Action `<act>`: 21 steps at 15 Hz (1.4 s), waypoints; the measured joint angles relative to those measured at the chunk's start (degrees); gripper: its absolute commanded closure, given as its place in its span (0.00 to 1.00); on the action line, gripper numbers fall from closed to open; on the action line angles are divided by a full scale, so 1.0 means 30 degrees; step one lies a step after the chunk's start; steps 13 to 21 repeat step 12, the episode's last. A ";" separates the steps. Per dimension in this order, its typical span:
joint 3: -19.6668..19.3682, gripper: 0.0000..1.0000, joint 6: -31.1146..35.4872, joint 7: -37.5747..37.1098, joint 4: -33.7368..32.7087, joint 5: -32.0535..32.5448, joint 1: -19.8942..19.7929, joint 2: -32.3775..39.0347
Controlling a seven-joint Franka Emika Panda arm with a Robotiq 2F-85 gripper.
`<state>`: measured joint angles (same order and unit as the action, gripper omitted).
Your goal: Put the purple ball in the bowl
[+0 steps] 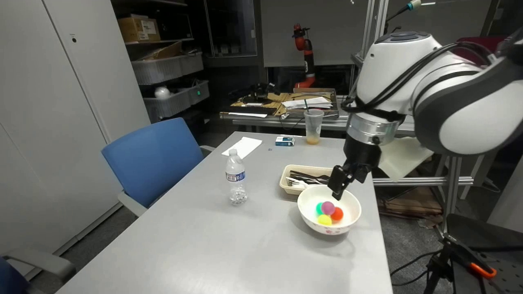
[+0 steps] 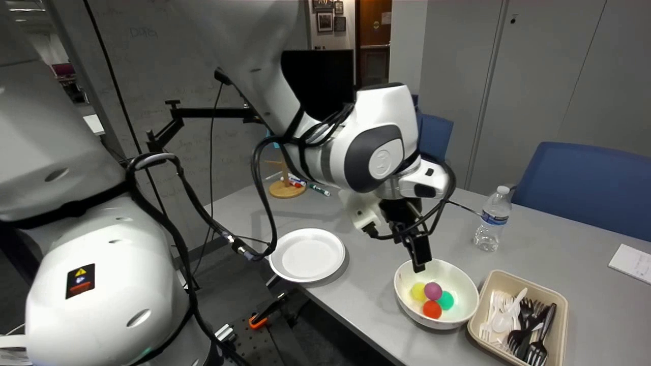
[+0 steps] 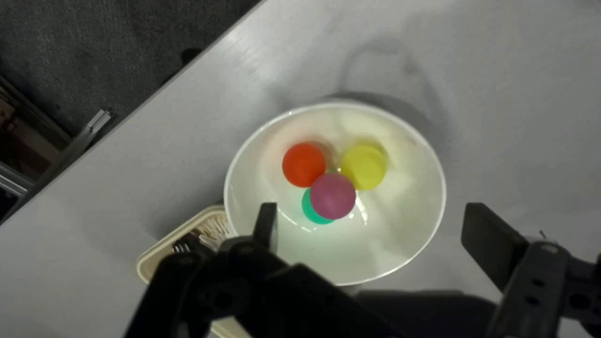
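Observation:
The purple ball [image 1: 327, 208] is inside the white bowl [image 1: 354, 218] with a red-orange, a yellow and a green ball. It appears to rest on top of the others and partly covers the green ball in the wrist view, where it [image 3: 332, 196] is at about the bowl's centre. The purple ball [image 2: 433, 291] and the bowl [image 2: 460, 279] also show in an exterior view. My gripper [image 3: 371, 209] is open with nothing between its fingers. It is above the bowl, apart from the balls; the gripper [image 1: 345, 185] is over the bowl's far side in an exterior view.
A beige tray [image 2: 558, 325] with plastic cutlery stands close beside the bowl. A water bottle [image 1: 236, 179] stands upright on the table [image 1: 196, 245]. A white plate [image 2: 307, 254] lies near the table's edge. A cup [image 1: 313, 126] and a small box [image 1: 284, 141] are at the far end.

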<state>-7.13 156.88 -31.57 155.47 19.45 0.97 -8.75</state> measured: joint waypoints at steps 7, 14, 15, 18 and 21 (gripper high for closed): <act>0.2116 0.00 -0.0103 -0.0147 0.0820 -0.1084 -0.0145 -0.1686; 0.2117 0.00 -0.0103 -0.0147 0.0820 -0.1084 -0.0155 -0.1640; 0.2117 0.00 -0.0103 -0.0147 0.0820 -0.1084 -0.0155 -0.1640; 0.2117 0.00 -0.0103 -0.0147 0.0820 -0.1084 -0.0155 -0.1640; 0.2117 0.00 -0.0103 -0.0147 0.0820 -0.1084 -0.0155 -0.1640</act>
